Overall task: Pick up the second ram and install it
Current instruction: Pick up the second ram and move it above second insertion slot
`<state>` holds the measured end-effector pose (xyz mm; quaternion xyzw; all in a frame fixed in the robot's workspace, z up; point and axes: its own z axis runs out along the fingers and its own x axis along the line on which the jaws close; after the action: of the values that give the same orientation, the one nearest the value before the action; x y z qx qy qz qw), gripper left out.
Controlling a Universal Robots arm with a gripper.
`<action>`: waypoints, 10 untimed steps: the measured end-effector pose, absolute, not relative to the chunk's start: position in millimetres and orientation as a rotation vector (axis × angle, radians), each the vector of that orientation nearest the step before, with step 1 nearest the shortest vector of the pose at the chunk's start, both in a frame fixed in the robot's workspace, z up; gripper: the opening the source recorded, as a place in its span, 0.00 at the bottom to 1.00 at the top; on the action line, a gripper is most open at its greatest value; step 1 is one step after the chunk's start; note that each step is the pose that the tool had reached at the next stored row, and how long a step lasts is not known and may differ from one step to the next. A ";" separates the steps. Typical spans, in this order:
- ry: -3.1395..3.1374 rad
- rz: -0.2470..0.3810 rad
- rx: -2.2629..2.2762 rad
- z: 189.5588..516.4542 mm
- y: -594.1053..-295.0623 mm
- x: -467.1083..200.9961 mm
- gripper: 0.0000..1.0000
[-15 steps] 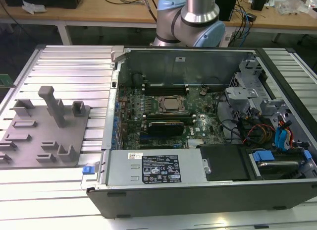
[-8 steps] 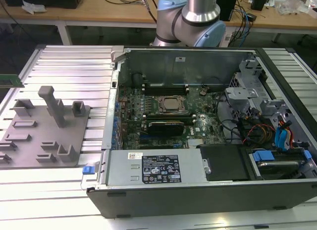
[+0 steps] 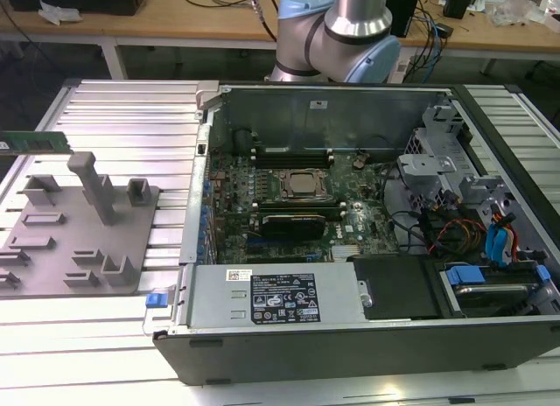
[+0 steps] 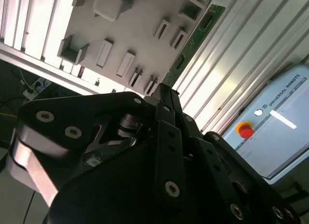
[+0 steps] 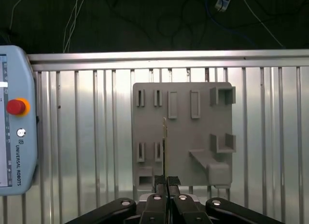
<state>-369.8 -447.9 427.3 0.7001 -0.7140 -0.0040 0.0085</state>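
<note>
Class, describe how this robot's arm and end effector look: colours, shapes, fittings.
In the exterior view, the silver tubular arm with pale blue joint caps looks rounded. In both wrist views, the matte black end effector has flat linked bars, narrow fingers and small silver screw heads.

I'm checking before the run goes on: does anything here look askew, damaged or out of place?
Nothing stands out. The second ram sits straight, edge-on, in the shut hand above the gray fixture plate. Inside the open computer case nothing looks dislodged.
</note>
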 end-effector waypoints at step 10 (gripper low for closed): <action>-2.231 -0.013 2.188 427.3 -447.9 -333.0 0.09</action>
<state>-333.0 -447.9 427.3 0.7001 -0.7140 -0.0040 0.0085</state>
